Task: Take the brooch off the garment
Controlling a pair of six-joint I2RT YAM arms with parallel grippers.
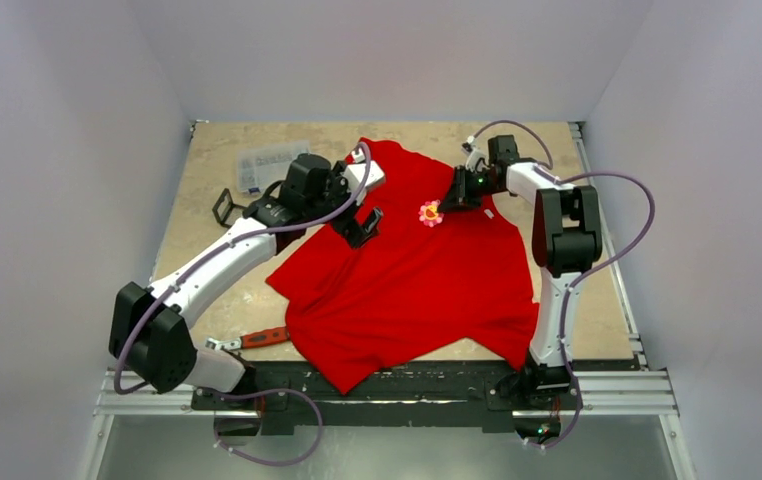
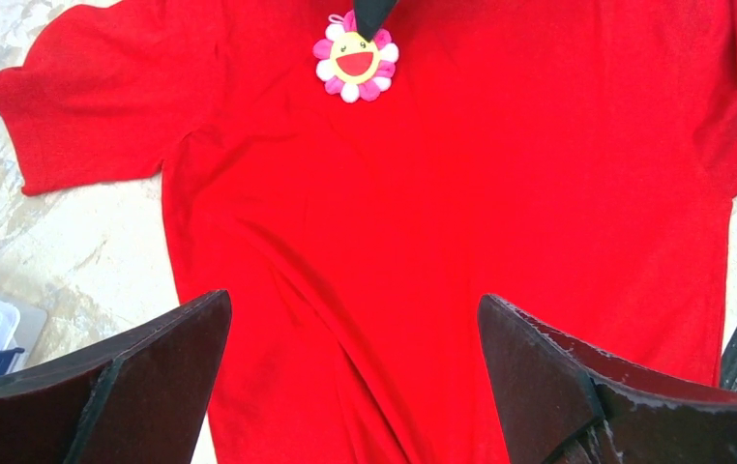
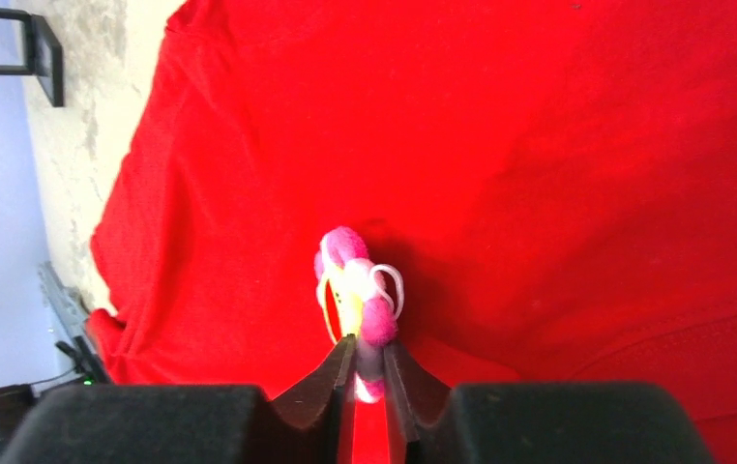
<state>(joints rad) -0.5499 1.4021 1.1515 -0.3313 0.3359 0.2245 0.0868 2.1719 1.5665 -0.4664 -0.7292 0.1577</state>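
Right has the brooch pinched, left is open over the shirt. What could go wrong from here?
1. The right gripper holds the brooch only by its edge petals, so it may slip off when pulled.
2. The left gripper is open and holds no cloth. If the pin is fastened, the garment could lift or drag along with the brooch, and might tear.
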